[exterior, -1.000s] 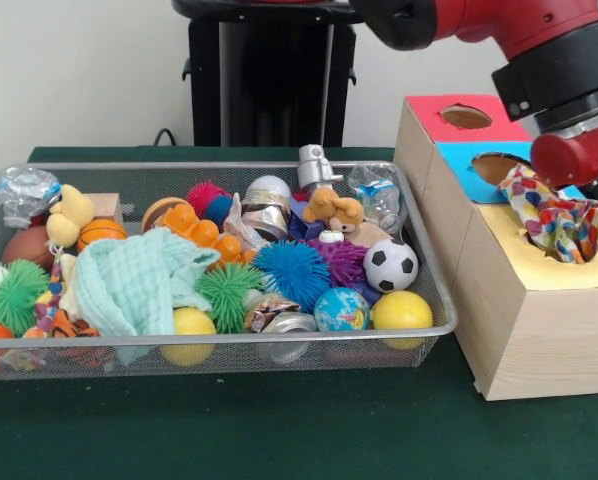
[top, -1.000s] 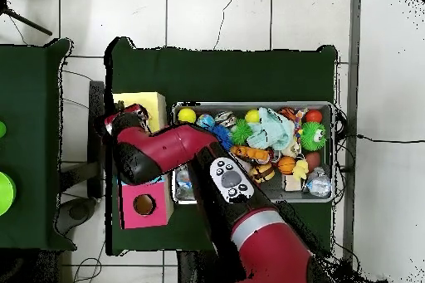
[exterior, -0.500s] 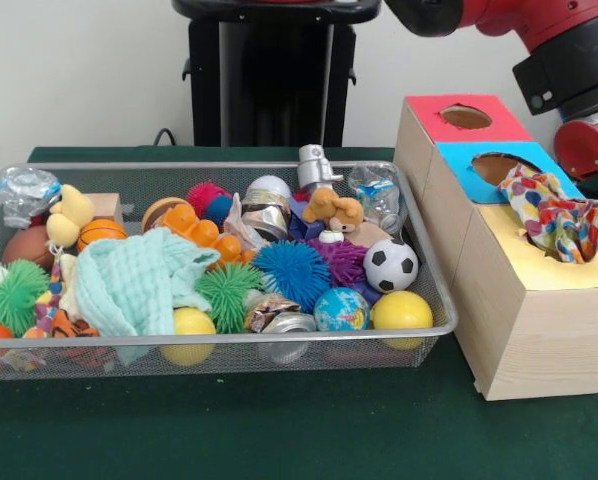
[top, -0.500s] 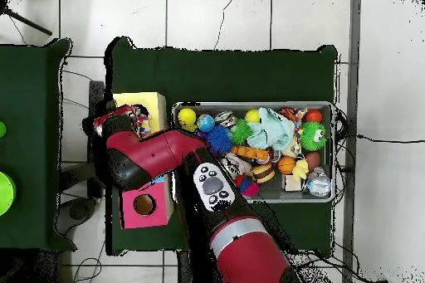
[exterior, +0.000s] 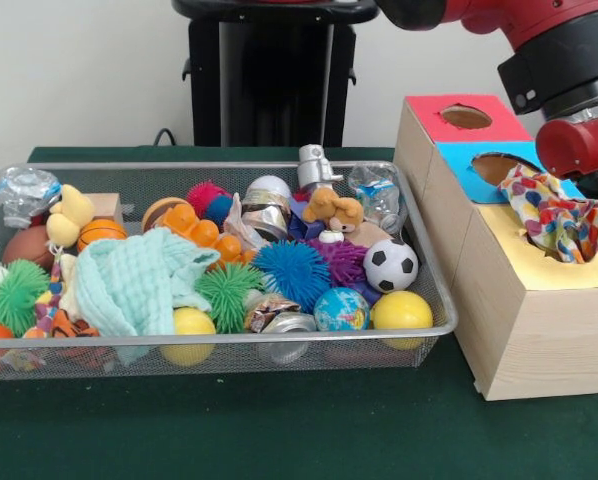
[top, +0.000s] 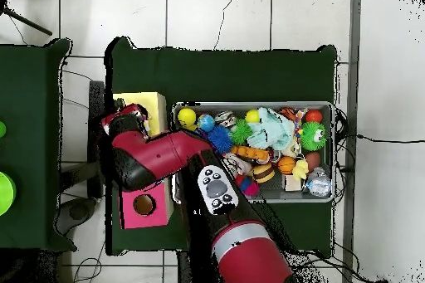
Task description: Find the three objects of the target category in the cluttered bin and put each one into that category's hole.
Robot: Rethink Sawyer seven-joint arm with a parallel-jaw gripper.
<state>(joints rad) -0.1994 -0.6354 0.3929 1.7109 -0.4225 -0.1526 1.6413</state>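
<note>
Sorting stage: judged from the frames, one cloth is at its hole and more of the category, by the task's count of three, must yet come out of the bin.
Bin (exterior: 219, 345): a wire basket filling the left and middle of the front view, crowded with balls, spiky toys, crushed cans and plush.
Green cloth (exterior: 134, 280): a pale mint cloth lies bunched at the lower left of the bin, over other toys; likely the next target, if cloths are the category.
Other cloths: none plainly seen in the bin; a third may be buried.
Soccer ball (exterior: 390, 265): lower right of the bin, untouched, not of the cloth kind.
Box (exterior: 539, 335): a wooden block at the right of the frame, with red, blue and yellow tops, each with a hole.
Patterned cloth (exterior: 557, 215): a many-coloured cloth heaped on the yellow hole at right, partly sunk in and partly spilling over the blue top's edge; not fully dropped through.
Arm (exterior: 579, 100): upper right of the frame, above the box, just over the patterned cloth.
Gripper: hidden past the right edge in front and under the arm from overhead; whether released or clenched I cannot tell.
Left to do: settle the patterned cloth, then fetch the rest.
</note>
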